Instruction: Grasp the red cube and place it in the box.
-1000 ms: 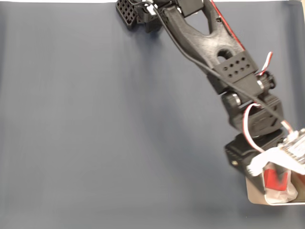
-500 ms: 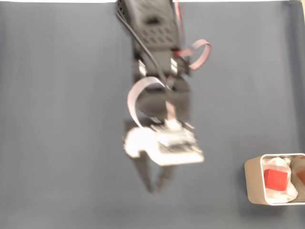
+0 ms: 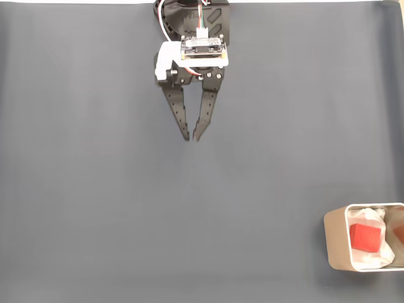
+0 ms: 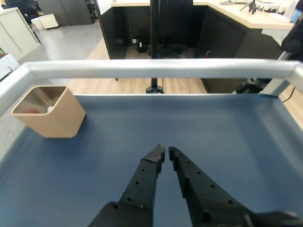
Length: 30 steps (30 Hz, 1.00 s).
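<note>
Hand (image 3: 191,136) now back at top, empty; red cube (image 3: 365,237) inside box (image 3: 335,240).

Bare mat (image 3: 95,208) everywhere; the box (image 3: 336,243) seemingly the lone obstacle

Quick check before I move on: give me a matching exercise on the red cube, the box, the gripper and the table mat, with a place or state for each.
Things:
1. red cube
2. box
3. gripper
4. table mat

Places or states:
A. near the top edge of the fixed view, jaws nearly shut, holding nothing
B. dark blue-grey, under everything
C. lying on white paper
D. at the bottom right corner of the fixed view

Pairs: 1-C, 2-D, 3-A, 4-B
</note>
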Motion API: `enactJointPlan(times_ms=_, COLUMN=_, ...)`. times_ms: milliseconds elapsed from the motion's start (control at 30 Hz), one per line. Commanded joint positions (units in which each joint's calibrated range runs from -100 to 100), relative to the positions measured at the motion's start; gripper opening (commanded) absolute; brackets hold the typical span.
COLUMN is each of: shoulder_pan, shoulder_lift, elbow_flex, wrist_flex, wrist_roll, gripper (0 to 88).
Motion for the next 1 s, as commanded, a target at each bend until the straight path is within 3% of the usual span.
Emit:
enactJointPlan(times_ms=0, shoulder_pan=-0.52, shoulder_lift=-11.07, elbow_flex=12.0, wrist_flex=1.36, wrist_roll=-0.54, gripper=0.0)
enactJointPlan(times_ms=233, shoulder_pan=-0.03, shoulder_lift=-22.07, elbow_flex=24.95, wrist_flex=19.14, wrist_roll=0.0, gripper=0.0)
enactJointPlan(times_ms=367, shoulder_pan=-1.23, shoulder_lift=-26.84, elbow_flex=24.95, wrist_flex=34.64, wrist_roll=-0.98, gripper=0.0)
enactJointPlan(times_ms=500, shoulder_pan=-1.3, shoulder_lift=-27.88, elbow_flex=25.04, wrist_flex=42.01, wrist_roll=-0.73, gripper=0.0)
enactJointPlan(times_ms=967, shoulder_pan=-1.02, shoulder_lift=-27.88, elbow_flex=25.04, wrist_flex=41.93, wrist_roll=-1.07, gripper=2.2)
